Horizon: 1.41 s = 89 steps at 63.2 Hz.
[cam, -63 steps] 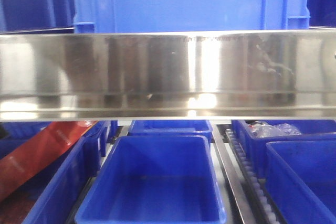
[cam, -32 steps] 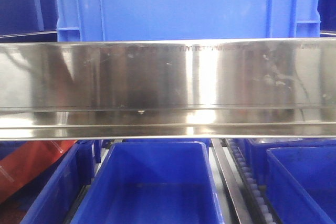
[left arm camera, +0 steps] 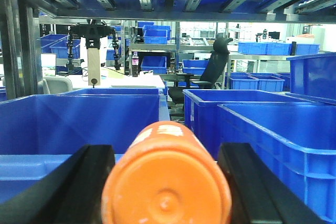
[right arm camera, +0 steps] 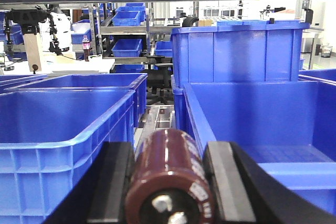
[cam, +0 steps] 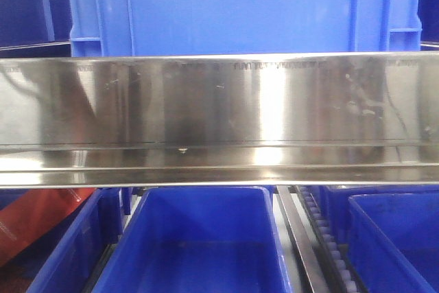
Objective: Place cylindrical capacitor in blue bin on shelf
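- Left gripper (left arm camera: 166, 192): jaws closed on an orange cylinder (left arm camera: 167, 166).
- Right gripper (right arm camera: 167, 192): jaws closed on the cylindrical capacitor (right arm camera: 170, 169), beside a blue bin (right arm camera: 262, 114) on the shelf (cam: 219, 114).

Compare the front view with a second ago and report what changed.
The steel front rail sits lower in the frame and the big blue crate above it further left, so the view itself seems to have shifted up and rightward. The rail now hides the clear bag seen earlier in the right-hand bin, and less of the red item shows. The centre blue bin is empty as before.
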{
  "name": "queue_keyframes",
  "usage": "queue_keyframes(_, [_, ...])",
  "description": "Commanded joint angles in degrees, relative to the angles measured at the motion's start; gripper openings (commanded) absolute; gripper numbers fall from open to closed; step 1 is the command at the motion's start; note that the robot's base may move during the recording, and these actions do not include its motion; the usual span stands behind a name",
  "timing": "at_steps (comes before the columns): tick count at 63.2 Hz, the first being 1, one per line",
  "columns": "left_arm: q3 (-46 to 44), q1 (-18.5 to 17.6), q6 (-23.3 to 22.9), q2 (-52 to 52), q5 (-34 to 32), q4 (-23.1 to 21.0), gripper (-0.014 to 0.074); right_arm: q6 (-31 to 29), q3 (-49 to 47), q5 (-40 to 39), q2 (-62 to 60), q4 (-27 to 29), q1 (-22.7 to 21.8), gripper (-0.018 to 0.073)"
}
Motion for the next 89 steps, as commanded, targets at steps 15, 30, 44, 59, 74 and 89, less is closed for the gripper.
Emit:
queue_keyframes(15, [-2.16, -0.13, -0.12, 2.18, -1.28, -3.12, -0.0111, -1.28, -2.05, -2.02, 2.44, 0.53, -0.24, -0.0162])
queue_keyframes(30, [-12.00, -0.13, 12.98, 15.61, 2.84, -14.96, -0.0111, -4.69, -9.92, -2.25, 14.88, 2.79, -0.24, -0.0162])
queue_keyframes(44, [-23.29, -0.13, 26.25, 30.47, 8.66, -30.86, -0.0111, -5.22, -18.79, -2.89, 27.53, 4.65, 4.48, -0.0162])
queue_keyframes(59, [-35.12, -3.45, 27.52, 44.96, 11.08, -35.81, -0.0111, -5.34, -27.13, -6.71, 41.97, 4.53, 15.59, -0.0162])
queue_keyframes(74, [-43.04, -17.54, 28.18, 58.52, 3.58, -33.98, -0.0111, -5.34, -33.55, -11.35, 53.59, 4.54, 19.19, -0.0162])
queue_keyframes(89, [-45.41, -26.52, 28.18, 69.13, -9.03, -31.55, -0.0111, -5.34, -36.07, -12.08, 60.75, 4.54, 20.57, -0.0162])
